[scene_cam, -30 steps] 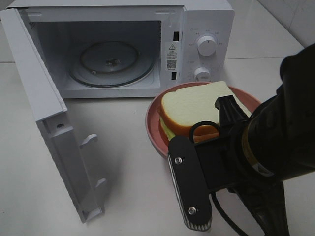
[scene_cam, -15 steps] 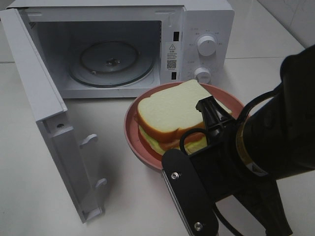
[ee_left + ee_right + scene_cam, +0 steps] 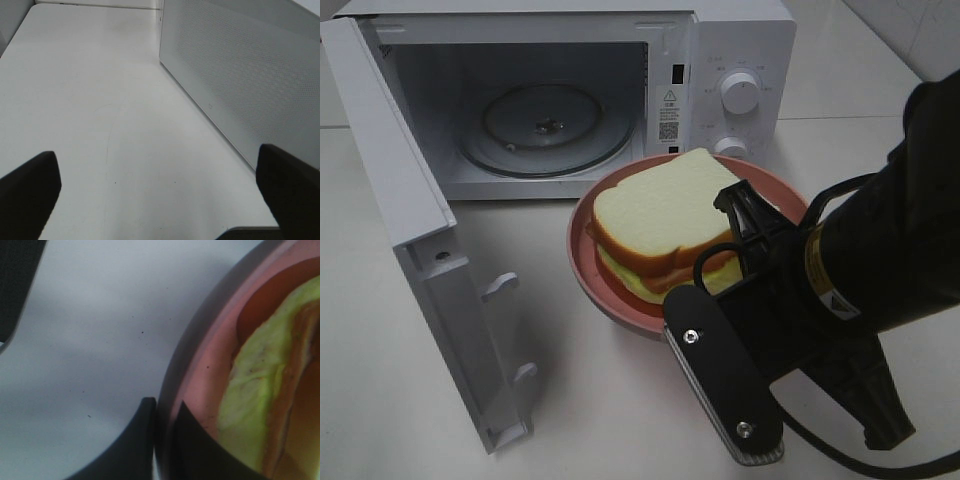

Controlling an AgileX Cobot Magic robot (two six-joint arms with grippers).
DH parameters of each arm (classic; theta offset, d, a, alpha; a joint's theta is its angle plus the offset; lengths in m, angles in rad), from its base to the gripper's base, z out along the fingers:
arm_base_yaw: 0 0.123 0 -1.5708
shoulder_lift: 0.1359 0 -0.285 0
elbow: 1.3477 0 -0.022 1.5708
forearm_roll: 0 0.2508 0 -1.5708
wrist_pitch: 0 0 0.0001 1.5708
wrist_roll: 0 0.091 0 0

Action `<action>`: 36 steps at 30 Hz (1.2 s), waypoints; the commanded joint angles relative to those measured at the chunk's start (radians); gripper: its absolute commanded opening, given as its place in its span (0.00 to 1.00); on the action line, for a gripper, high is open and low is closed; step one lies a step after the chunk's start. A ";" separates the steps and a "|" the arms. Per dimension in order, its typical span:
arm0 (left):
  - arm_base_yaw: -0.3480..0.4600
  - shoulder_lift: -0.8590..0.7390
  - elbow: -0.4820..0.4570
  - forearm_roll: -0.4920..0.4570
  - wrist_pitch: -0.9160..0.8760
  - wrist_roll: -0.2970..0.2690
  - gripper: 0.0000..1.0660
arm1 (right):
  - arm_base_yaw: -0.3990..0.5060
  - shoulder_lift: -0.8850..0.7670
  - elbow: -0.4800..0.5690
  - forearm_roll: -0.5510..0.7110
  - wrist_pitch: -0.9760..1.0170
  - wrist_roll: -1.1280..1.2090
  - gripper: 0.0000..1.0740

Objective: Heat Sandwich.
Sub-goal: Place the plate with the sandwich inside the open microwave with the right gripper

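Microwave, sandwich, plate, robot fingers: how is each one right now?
Door: wide open.
Turntable: nothing on it.
Sandwich: whole, lying on the plate.
Plate: pinched at its rim.
Right fingers: shut on the plate's rim.
Left fingers: open, holding nothing.

Thick white-bread sandwich (image 3: 655, 205) with tan crust (filling pale yellow-green and reddish), round pink plate (image 3: 582, 255), white box-shaped microwave (image 3: 745, 40), white table (image 3: 580, 400).
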 commanded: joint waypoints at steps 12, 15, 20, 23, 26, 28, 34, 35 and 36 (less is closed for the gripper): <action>-0.008 -0.015 0.002 -0.004 -0.010 0.002 0.94 | -0.143 -0.005 -0.001 0.145 -0.126 -0.426 0.00; -0.008 -0.015 0.002 -0.004 -0.010 0.002 0.94 | -0.179 -0.005 -0.001 0.165 -0.130 -0.504 0.00; -0.008 -0.015 0.002 -0.004 -0.010 0.002 0.94 | -0.266 -0.005 -0.001 0.243 -0.130 -0.681 0.00; -0.008 -0.015 0.002 -0.004 -0.010 0.002 0.94 | -0.291 -0.005 -0.001 0.279 -0.136 -0.736 0.00; -0.008 -0.015 0.002 -0.004 -0.010 0.002 0.94 | -0.323 -0.005 -0.001 0.337 -0.161 -0.803 0.00; -0.008 -0.015 0.002 -0.004 -0.010 0.002 0.94 | -0.337 -0.005 -0.001 0.340 -0.174 -0.837 0.00; -0.008 -0.015 0.002 -0.004 -0.010 0.002 0.94 | -0.345 -0.005 -0.002 0.339 -0.179 -0.844 0.00; -0.008 -0.015 0.002 -0.004 -0.010 0.002 0.94 | -0.345 -0.005 -0.002 0.339 -0.182 -0.844 0.00; -0.008 -0.015 0.002 -0.004 -0.010 0.002 0.94 | -0.345 -0.005 -0.002 0.339 -0.182 -0.844 0.00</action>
